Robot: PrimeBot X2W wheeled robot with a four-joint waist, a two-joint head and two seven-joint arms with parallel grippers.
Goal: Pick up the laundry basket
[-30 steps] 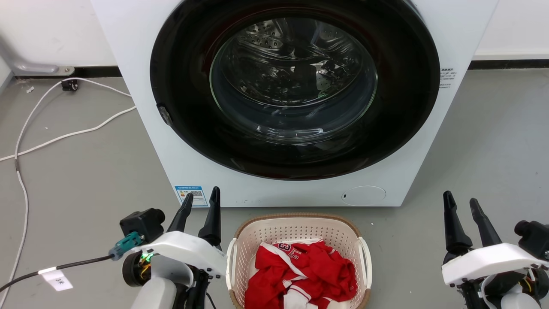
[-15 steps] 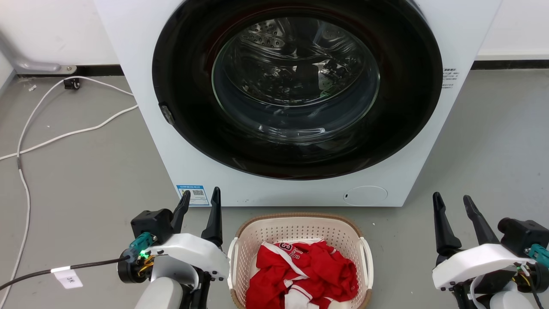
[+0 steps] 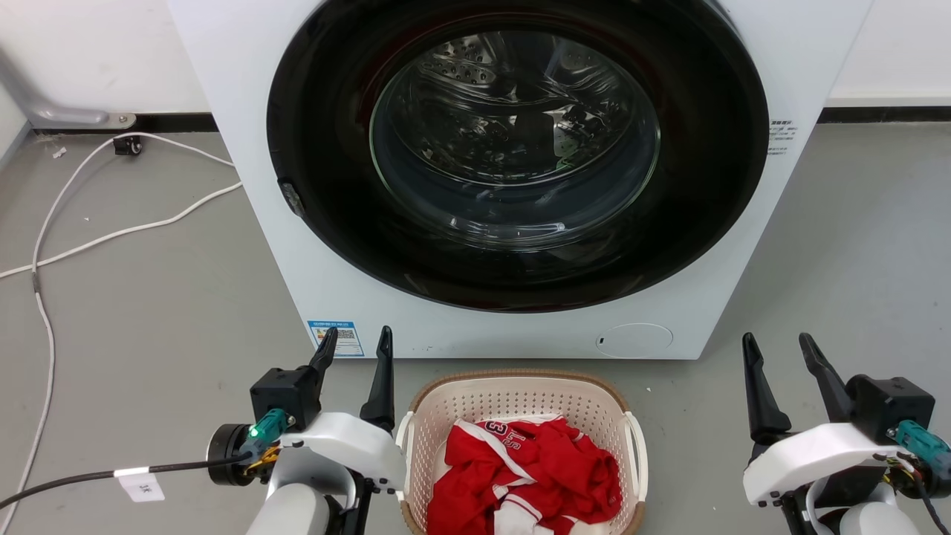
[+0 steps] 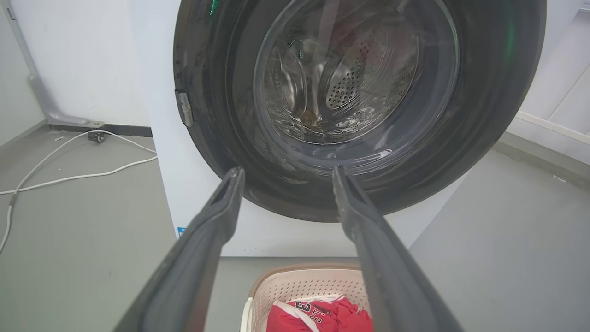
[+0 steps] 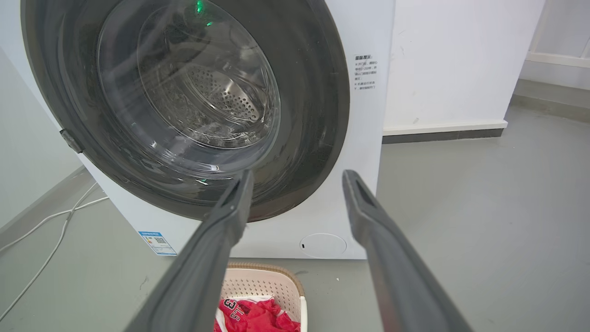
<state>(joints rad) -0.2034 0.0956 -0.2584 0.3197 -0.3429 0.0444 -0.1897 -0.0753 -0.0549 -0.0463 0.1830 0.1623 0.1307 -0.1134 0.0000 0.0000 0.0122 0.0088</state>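
Both jaws spread, empty; left gripper [image 3: 357,336] beside the laundry basket [image 3: 520,397], right gripper [image 3: 776,340] well apart; grasp not begun.

Noted laundry basket [image 3: 475,405] on floor just before washer [image 3: 520,336], garment [image 3: 535,468] lying in it; left gripper [image 3: 357,334] just left of basket, right gripper [image 3: 776,339] well off to its right. Logged cable [image 3: 111,235] on floor left of washer, running back toward wall.

White wrist shells [image 3: 349,443], long dark tapered fingers [image 3: 383,380], black camera blocks [image 3: 286,391], teal connectors [image 3: 267,426], tagged black cable [image 3: 67,481].
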